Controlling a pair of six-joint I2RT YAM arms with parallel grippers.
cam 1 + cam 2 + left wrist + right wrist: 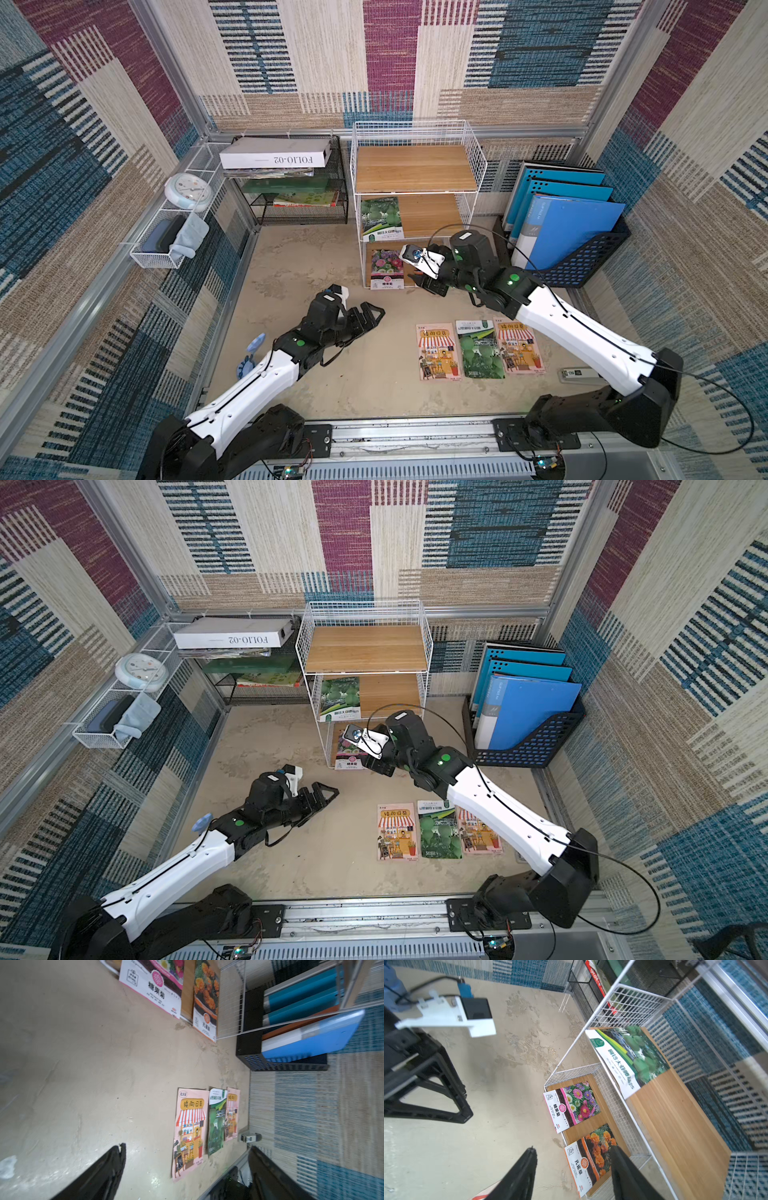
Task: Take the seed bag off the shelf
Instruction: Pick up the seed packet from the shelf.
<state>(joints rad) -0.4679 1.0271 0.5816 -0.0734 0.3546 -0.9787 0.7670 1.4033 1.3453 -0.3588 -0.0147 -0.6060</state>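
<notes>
The orange-flowered seed bag (pixel 591 1159) is seen flat on the shelf's (pixel 675 1115) bottom board, flanked by the spread right fingers (pixel 527 1167). A bag lying this flat may be missed or the wire snagged. The left fingers (pixel 112 1167) are spread too.

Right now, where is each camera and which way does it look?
Both top views: high above the robot's base, looking down at the shelf; the left gripper and right gripper show.
Left wrist: on the left arm, looking across the table at laid-out seed bags; its own fingers show.
Right wrist: on the right arm, facing the shelf's bottom tier; its own fingers show.
Shared: both wrist views show the marigold seed bag and pink-flower seed bag.
</notes>
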